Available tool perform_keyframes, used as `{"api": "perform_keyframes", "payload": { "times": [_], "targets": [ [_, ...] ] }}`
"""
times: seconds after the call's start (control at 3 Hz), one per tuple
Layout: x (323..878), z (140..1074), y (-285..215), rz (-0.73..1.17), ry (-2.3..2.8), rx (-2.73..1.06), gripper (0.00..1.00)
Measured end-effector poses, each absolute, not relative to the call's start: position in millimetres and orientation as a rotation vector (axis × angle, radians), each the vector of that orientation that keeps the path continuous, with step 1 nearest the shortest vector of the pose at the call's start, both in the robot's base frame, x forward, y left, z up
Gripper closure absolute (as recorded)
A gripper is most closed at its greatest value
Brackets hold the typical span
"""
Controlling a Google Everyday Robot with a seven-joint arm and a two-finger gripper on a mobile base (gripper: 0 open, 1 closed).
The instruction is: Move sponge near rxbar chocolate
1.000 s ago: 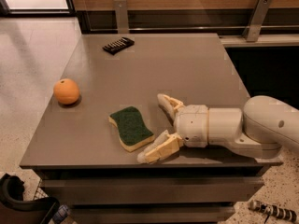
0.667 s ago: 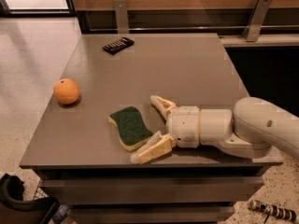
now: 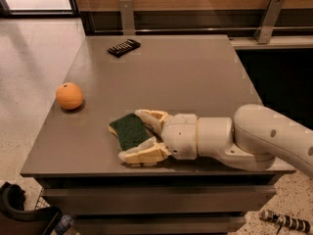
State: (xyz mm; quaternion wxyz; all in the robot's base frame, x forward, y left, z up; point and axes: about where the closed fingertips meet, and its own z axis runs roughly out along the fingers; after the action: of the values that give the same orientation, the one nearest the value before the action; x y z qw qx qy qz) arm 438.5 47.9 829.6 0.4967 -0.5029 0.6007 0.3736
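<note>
The sponge [image 3: 128, 129], dark green on top with pale yellow foam, lies flat near the table's front edge. My gripper [image 3: 132, 135] reaches in from the right at table level. It is open, with one finger [image 3: 149, 117] against the sponge's far right corner and the other finger [image 3: 142, 155] along its near edge, so the sponge sits between the jaws. The rxbar chocolate [image 3: 123, 47], a flat black bar with white marks, lies at the far left of the table, well away from the sponge.
An orange [image 3: 69, 95] sits near the left edge of the grey table [image 3: 195, 72]. My white arm [image 3: 254, 141] lies over the front right corner. A wall rail with metal brackets [image 3: 266, 18] runs behind the table.
My gripper has moved left along the table, and its fingers now straddle the sponge and stand closer together. The sponge has shifted slightly left; the orange and bar have not moved.
</note>
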Motion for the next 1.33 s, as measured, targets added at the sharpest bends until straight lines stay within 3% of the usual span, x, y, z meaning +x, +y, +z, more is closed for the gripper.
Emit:
{"api": "perform_keyframes", "payload": {
  "times": [0.67, 1.33],
  "targets": [
    [437.7, 830.8, 50.8, 0.906, 1.451, -1.226, 0.99],
    [456.8, 850.0, 49.5, 0.895, 1.461, -1.262, 1.00]
  ]
}}
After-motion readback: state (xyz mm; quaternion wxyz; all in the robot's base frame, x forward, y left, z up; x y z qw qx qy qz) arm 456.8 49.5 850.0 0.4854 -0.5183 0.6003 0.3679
